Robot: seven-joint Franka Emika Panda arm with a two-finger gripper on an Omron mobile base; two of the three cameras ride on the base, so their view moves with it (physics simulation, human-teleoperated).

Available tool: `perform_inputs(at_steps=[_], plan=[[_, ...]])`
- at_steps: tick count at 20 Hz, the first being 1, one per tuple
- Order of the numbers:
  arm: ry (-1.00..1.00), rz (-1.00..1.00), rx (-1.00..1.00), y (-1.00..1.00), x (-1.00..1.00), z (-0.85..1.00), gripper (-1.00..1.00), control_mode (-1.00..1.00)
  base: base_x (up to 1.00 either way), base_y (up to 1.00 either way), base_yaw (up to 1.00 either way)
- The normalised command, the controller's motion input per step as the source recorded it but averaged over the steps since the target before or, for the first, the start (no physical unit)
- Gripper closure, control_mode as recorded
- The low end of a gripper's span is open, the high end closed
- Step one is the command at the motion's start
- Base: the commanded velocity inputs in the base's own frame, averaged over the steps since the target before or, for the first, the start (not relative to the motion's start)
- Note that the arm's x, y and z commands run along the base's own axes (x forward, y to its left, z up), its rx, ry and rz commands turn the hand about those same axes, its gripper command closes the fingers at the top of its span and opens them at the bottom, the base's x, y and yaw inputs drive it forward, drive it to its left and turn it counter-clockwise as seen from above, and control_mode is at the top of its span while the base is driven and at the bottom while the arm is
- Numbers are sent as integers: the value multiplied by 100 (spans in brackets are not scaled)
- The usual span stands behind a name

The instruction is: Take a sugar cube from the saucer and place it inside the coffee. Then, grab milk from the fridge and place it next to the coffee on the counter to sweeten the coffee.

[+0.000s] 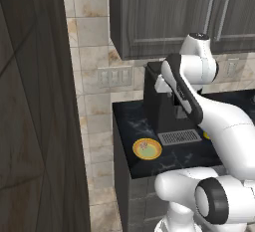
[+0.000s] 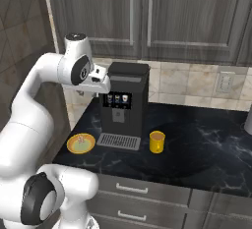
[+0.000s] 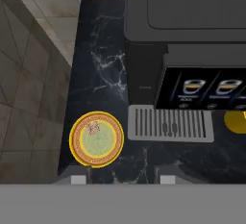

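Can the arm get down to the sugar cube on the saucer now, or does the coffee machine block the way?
Probably yes. The sugar cube lies bare on the saucer, left of the coffee machine and its drip grille, apart from both. The gripper hangs above, jaws somewhat apart, with nothing between.

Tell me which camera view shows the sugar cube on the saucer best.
The hand view: it looks almost straight down on the saucer, and the sugar cube shows as a small pale lump on its centre. The left base view shows only a faint speck on the dish, and the right base view a tiny pale bit.
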Motion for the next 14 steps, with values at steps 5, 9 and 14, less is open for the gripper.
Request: perform_inputs(at_steps=[5, 9, 14], plan=[[7, 0, 0, 26, -29, -21, -100, -100, 0, 0, 0], [37, 0, 0, 65, -24, -79, -100, -100, 0, 0, 0], [38, 0, -1, 48, -18, -100, -100, -100, 0, 0, 0]])
